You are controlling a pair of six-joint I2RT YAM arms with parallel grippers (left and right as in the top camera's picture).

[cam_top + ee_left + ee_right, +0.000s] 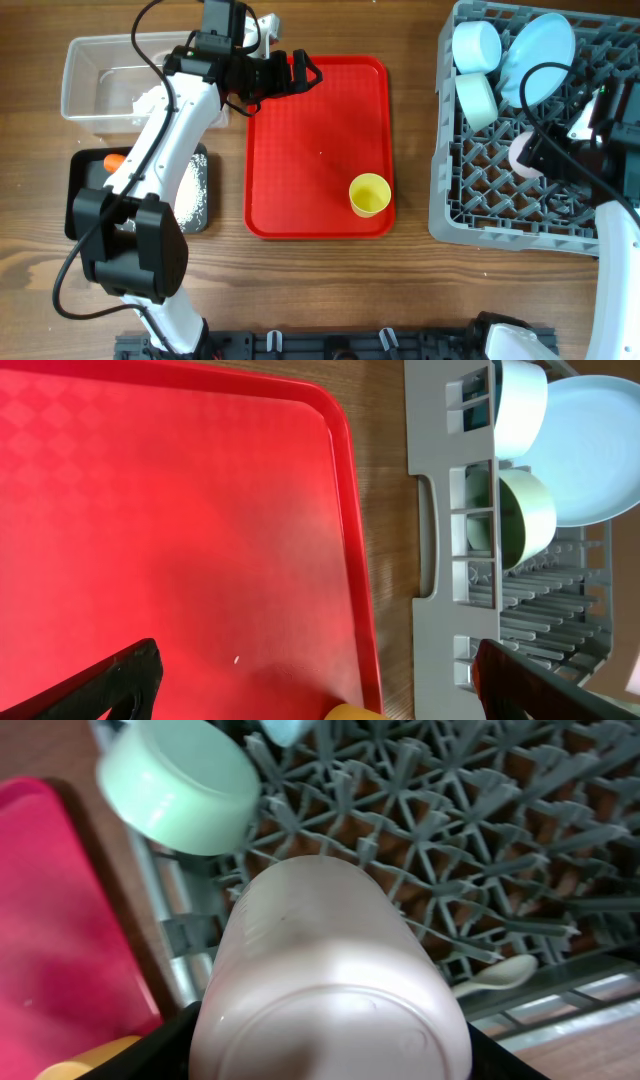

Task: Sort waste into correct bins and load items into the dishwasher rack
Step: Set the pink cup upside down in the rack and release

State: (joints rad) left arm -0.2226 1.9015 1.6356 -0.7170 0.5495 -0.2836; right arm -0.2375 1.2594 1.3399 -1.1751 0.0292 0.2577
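Pink cup (330, 960), gripped by the right tool (330, 1055), fills its wrist view; overhead shows the left tool (304, 70) open.

Two bowls (476, 45), two cups (369, 194), one plate (540, 45)

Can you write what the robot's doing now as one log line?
left arm: jaws open above red tray | right arm: jaws shut on pink cup over dishwasher rack | yellow cup: on red tray
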